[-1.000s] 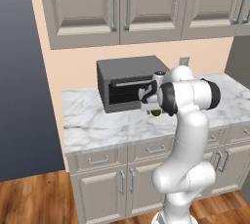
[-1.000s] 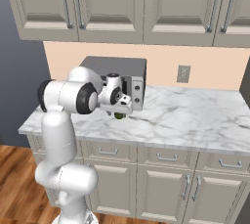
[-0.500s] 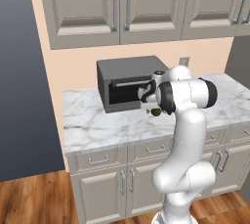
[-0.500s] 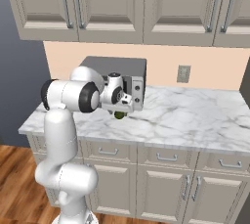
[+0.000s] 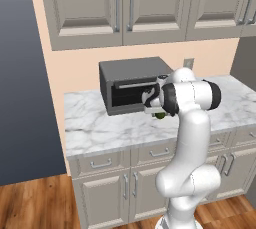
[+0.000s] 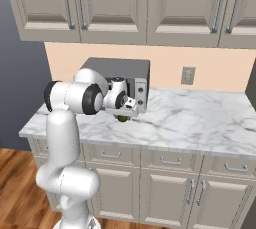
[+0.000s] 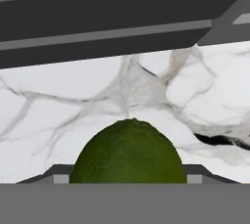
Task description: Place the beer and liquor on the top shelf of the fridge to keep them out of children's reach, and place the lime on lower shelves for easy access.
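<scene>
Most of the lime (image 7: 128, 152) is cut off at the bottom of my hand view, so I see just its rounded dark green top against the marble, and my fingertips there are two small grey corners on either side of it, too little to judge the gap. In the base views the lime (image 5: 160, 116) peeks out as a small green bulge under my wrist, largely hidden by the white forearm. It sits low over the counter (image 6: 200, 123), just in front of the toaster oven (image 5: 131, 84), towards the counter's front edge; I cannot tell whether it rests on the marble. My tool (image 6: 123, 118) points down over the lime (image 6: 122, 118), with the fingers flanking it. I cannot tell whether they are pressing it or standing clear.
</scene>
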You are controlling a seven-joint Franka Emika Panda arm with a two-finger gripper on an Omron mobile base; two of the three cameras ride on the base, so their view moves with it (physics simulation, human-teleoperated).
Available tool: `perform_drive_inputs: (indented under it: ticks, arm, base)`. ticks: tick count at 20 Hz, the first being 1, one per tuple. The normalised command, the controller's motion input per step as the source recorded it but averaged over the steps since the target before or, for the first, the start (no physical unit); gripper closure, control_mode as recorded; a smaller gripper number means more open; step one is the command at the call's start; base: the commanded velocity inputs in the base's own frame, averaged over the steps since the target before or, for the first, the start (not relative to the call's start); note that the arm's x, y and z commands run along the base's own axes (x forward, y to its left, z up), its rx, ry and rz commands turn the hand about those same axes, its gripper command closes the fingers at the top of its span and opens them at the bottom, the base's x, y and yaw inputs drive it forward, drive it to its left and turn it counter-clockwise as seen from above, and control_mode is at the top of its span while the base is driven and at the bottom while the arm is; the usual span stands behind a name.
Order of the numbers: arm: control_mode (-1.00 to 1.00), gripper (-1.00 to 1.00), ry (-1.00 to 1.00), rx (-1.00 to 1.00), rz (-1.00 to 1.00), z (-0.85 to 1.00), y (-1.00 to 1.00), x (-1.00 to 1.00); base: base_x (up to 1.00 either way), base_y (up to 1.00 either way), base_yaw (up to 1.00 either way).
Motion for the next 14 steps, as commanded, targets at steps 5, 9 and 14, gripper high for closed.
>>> perform_drive_inputs:
  ticks: [5, 9, 14]
  arm:
    - [-1.00, 1.00, 0.00, 0.00, 0.00, -0.19, 0.00, 0.00]
    - [-1.00, 1.00, -0.05, 0.00, 0.00, -0.04, -0.02, -0.07]
    - [-1.00, 1.00, -0.29, 0.00, 0.04, 0.32, 0.00, -0.42]
  base:
    - [0.00, 0.00, 0.00]
    - [0.00, 0.00, 0.00]
    - [0.00, 0.00, 0.00]
